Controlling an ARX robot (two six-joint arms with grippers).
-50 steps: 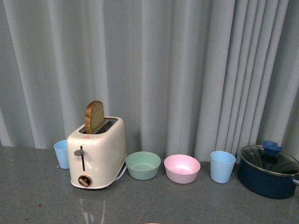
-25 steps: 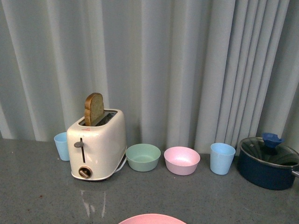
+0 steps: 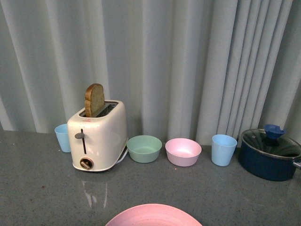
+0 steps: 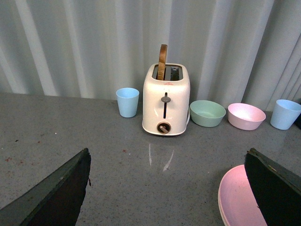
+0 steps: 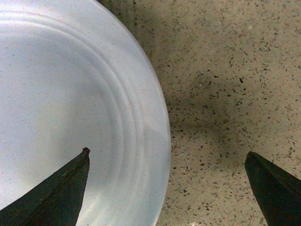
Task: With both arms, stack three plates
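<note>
The pink plate (image 3: 153, 215) lies at the bottom edge of the front view, partly cut off. It also shows in the left wrist view (image 4: 237, 200), by one dark finger of my open left gripper (image 4: 169, 188), which hovers above the grey table. The light blue plate (image 5: 70, 113) fills much of the right wrist view. My open right gripper (image 5: 167, 188) hangs over its rim, one finger above the plate and one above the speckled table. The beige plate is out of view. Neither gripper shows in the front view.
At the back by the curtain stand a cream toaster (image 3: 96, 136) with a bread slice, a blue cup (image 3: 62, 137), a green bowl (image 3: 144, 149), a pink bowl (image 3: 183, 151), another blue cup (image 3: 223, 149) and a dark blue lidded pot (image 3: 269, 158).
The front view has tilted down: the back-row objects sit higher in frame and the pink plate has come into view at the bottom edge.
</note>
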